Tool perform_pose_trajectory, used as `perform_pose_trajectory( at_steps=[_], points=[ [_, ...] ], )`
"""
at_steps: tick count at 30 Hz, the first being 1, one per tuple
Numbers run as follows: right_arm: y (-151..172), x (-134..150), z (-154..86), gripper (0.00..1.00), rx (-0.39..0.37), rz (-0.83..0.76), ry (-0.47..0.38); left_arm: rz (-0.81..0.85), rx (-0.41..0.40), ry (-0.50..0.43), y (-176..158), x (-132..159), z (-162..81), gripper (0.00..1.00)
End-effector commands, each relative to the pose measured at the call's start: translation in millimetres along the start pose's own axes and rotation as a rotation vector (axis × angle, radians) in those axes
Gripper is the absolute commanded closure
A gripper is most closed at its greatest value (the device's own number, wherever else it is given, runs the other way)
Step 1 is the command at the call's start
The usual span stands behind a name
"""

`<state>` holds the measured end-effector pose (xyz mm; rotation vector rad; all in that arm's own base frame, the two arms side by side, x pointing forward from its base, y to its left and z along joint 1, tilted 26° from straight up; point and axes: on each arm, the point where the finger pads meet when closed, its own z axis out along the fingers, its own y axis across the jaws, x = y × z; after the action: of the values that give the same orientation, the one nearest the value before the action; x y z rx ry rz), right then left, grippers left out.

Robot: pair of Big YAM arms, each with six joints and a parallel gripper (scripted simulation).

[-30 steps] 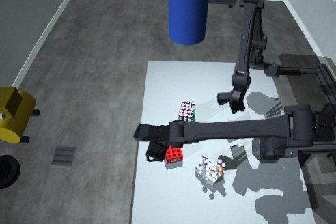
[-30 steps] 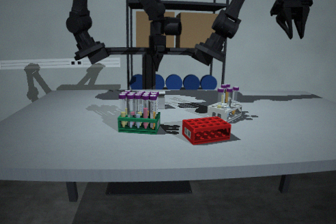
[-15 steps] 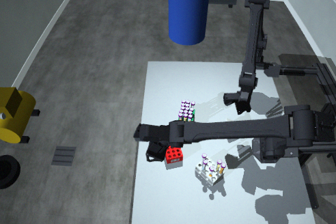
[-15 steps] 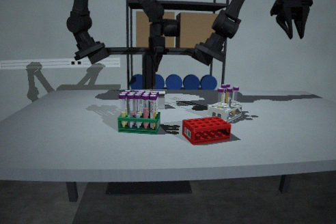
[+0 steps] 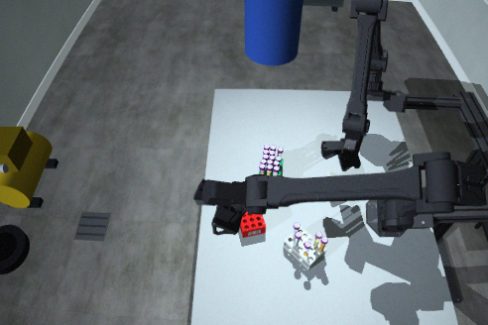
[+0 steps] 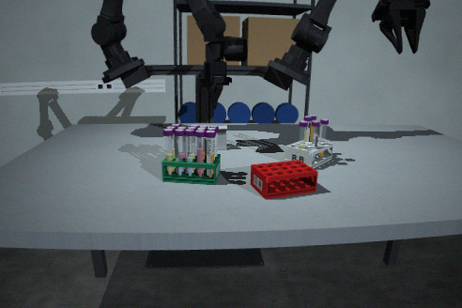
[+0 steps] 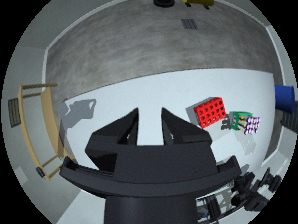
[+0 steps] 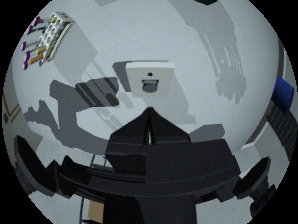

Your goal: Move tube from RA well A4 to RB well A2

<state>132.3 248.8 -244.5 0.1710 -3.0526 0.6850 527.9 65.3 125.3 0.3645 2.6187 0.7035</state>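
Observation:
The green rack RA (image 5: 279,173) (image 6: 192,177) (image 7: 234,119) is full of purple-capped tubes (image 5: 270,156) (image 6: 190,136). The white rack RB (image 5: 292,248) (image 6: 299,151) (image 8: 56,26) holds a few tubes (image 6: 314,125), all upright. My left gripper (image 5: 221,228) (image 6: 408,44) (image 7: 150,111) hangs high over the table's far edge, partly open and empty. My right gripper (image 5: 347,162) (image 8: 149,111) is shut on nothing and hangs above the white DONE button box (image 8: 149,80) (image 6: 223,139), apart from it. I see no lit lamp on the box.
An empty red rack (image 5: 253,224) (image 6: 284,178) (image 7: 210,111) stands between the two racks, nearer the far edge. Off the table are a blue drum (image 5: 273,30), a yellow machine (image 5: 16,165) and a black tyre (image 5: 5,248).

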Motion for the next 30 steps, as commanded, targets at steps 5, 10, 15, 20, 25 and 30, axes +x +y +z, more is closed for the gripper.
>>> perform_pose_trajectory(
  at_steps=[5,10,15,20,25,30],
  points=[
    [8,-5,14,1.0,-0.011,-0.005,-0.007,-0.013,-0.011,-0.031,8,-15,-8,0.7],
    [12,-11,24,1.0,-0.019,0.004,-0.007,-0.013,-0.011,-0.031,8,-15,-8,0.7],
    [10,-10,35,1.0,-0.017,0.004,-0.006,-0.013,-0.011,-0.031,8,-15,-8,0.7],
    [12,-10,43,1.0,-0.02,0.004,-0.008,-0.013,-0.011,-0.031,8,-15,-8,0.7],
    [12,-11,51,1.0,-0.019,0.004,-0.007,-0.013,-0.011,-0.031,8,-15,-8,0.7],
    [4,-3,57,1.0,-0.004,-0.001,-0.002,-0.013,-0.011,-0.031,8,-15,-8,0.7]
  ],
)
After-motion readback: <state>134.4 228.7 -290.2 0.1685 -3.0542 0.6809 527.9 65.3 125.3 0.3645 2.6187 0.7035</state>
